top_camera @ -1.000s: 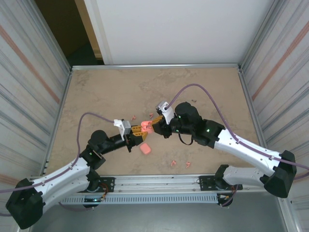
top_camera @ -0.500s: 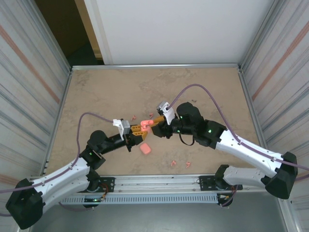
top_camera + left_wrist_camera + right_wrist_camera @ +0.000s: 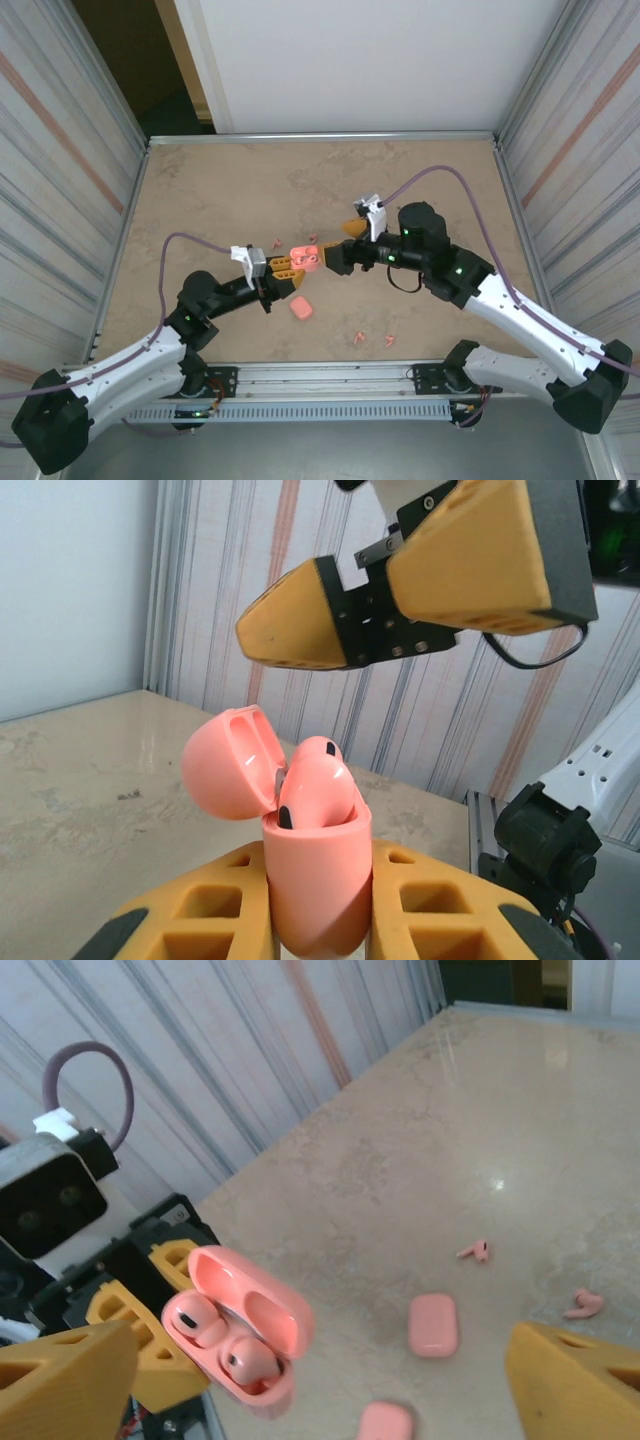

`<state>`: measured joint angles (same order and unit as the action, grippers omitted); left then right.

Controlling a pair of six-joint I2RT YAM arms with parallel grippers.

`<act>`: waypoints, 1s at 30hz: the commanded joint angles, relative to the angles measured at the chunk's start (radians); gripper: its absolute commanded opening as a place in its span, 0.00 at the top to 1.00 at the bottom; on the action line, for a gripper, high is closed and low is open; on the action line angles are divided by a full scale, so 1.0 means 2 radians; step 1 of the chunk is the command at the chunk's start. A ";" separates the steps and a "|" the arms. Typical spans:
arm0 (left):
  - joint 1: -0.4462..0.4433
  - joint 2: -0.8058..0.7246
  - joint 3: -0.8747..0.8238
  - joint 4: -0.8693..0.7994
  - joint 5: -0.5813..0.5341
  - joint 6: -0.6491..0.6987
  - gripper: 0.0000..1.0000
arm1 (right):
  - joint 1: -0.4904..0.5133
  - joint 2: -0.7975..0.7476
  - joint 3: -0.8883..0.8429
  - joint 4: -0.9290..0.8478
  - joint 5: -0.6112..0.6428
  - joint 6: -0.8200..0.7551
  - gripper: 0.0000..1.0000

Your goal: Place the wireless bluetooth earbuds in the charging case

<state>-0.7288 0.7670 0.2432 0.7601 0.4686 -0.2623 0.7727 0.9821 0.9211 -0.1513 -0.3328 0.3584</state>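
Two hands | left hand point(image 3: 290, 266) clamped on open charging case point(image 3: 315, 865) | right hand point(image 3: 385, 590) spread apart, near lid point(image 3: 228, 765), not touching

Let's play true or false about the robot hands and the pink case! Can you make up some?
The left gripper holds a pink case. True.
That case is shut. False: its lid stands open.
The right gripper is open. True.
The held case is empty. False: two earbuds sit inside.
Some loose earbuds lie on the table. True.
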 commanded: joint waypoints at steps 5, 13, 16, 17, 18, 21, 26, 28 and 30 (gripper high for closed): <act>-0.002 0.012 0.014 0.061 0.041 -0.019 1.00 | -0.047 -0.007 -0.048 0.092 -0.161 0.079 0.01; -0.002 0.031 0.016 0.088 0.052 -0.028 1.00 | -0.042 0.016 -0.050 0.124 -0.213 0.088 0.01; -0.002 0.031 0.017 0.087 0.052 -0.027 1.00 | -0.035 0.028 -0.042 0.128 -0.221 0.086 0.01; -0.002 0.030 0.017 0.085 0.051 -0.027 1.00 | -0.032 0.032 -0.040 0.128 -0.223 0.085 0.01; -0.002 0.030 0.017 0.084 0.051 -0.026 1.00 | -0.030 0.035 -0.037 0.127 -0.224 0.084 0.01; -0.002 0.028 0.018 0.081 0.051 -0.025 1.00 | -0.024 0.042 -0.031 0.127 -0.227 0.082 0.01; -0.002 0.027 0.020 0.068 0.048 -0.020 1.00 | -0.014 0.050 -0.021 0.128 -0.232 0.077 0.01; -0.002 0.027 0.020 0.066 0.047 -0.018 1.00 | -0.011 0.050 -0.019 0.128 -0.234 0.077 0.00; -0.002 0.027 0.020 0.062 0.047 -0.016 1.00 | -0.010 0.050 -0.017 0.128 -0.237 0.074 0.02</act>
<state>-0.7288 0.8303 0.2523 0.8684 0.5575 -0.3042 0.7425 1.0813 0.8505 0.0826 -0.7715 0.5152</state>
